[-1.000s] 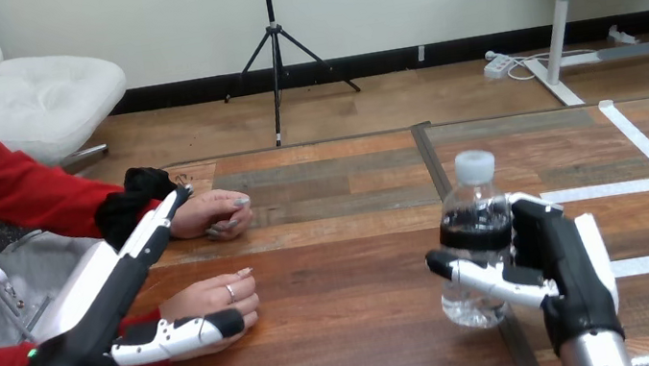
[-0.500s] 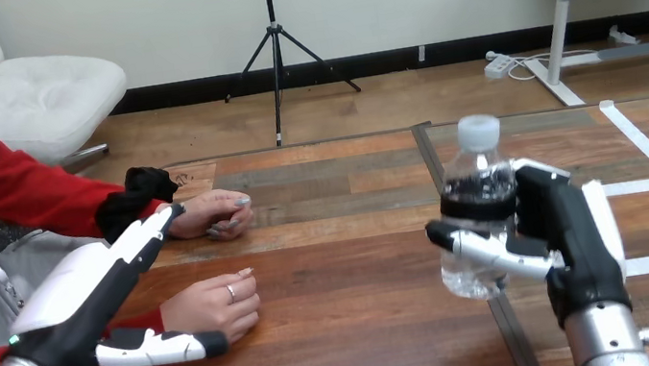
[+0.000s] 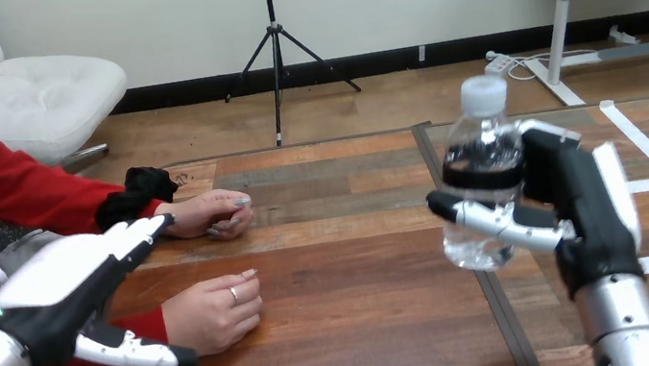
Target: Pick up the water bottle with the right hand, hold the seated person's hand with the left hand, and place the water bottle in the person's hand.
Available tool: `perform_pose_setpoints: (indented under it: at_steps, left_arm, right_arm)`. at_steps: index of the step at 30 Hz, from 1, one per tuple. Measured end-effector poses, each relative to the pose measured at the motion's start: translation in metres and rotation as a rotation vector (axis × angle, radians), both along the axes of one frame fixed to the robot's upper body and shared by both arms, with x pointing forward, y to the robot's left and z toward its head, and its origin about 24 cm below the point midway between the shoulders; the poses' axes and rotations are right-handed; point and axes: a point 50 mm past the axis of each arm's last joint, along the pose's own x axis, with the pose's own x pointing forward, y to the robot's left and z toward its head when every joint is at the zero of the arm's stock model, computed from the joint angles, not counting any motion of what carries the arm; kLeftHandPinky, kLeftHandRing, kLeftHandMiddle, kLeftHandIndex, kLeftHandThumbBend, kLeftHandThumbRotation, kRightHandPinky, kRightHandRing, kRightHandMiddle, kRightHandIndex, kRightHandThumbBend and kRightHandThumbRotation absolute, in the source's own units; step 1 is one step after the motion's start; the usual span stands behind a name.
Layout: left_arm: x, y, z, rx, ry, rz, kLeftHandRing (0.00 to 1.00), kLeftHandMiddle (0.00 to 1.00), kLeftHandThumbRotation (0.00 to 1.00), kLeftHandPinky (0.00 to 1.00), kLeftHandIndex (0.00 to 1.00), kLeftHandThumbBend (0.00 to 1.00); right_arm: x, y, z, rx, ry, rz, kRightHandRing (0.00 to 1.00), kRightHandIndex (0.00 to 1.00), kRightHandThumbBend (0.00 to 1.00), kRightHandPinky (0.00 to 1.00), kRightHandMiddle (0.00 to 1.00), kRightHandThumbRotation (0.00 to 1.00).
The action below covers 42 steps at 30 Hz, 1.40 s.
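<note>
R robot hand (image 3: 586, 202) is wrapped round bottle (image 3: 487, 180) at label height, thumb across the front, so it sits upright w/ cap (image 3: 485, 94) on top. Base looks clear of counter (image 3: 353, 334), right of centre. Bottle is clear and capped; seems to hold water, level can't be read. L robot hand (image 3: 64, 285) is spread, fingers straight, thumb low, just beside person's near hand (image 3: 214, 313), which rests loosely curled on counter. Drawing back, away from bottle; no grip visible there. Handover not yet done.
</note>
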Motion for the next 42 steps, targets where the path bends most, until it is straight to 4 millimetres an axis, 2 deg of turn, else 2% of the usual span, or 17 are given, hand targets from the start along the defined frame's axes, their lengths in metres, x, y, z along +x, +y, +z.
perform_pose_setpoints:
  at_steps: [9, 16, 42]
  left_arm:
    - [0.009, 0.004, 0.008, 0.096, 0.008, -0.003, 0.97, 0.97, 0.50, 0.93, 0.98, 1.00]
    - [0.014, 0.004, 0.009, 0.145, -0.008, -0.004, 0.95, 0.94, 0.50, 0.91, 0.96, 1.00]
    - [0.013, 0.012, -0.007, 0.247, 0.053, 0.007, 0.80, 0.81, 0.36, 0.77, 0.82, 1.00]
  right_arm:
    - [-0.001, -0.004, 0.019, -0.002, -0.059, -0.005, 0.35, 0.48, 0.81, 0.28, 0.48, 0.00]
    - [-0.002, -0.003, 0.029, -0.003, -0.078, -0.002, 0.34, 0.48, 0.81, 0.28, 0.48, 0.00]
    - [-0.004, 0.005, 0.046, -0.003, -0.083, 0.027, 0.32, 0.48, 0.79, 0.27, 0.47, 0.00]
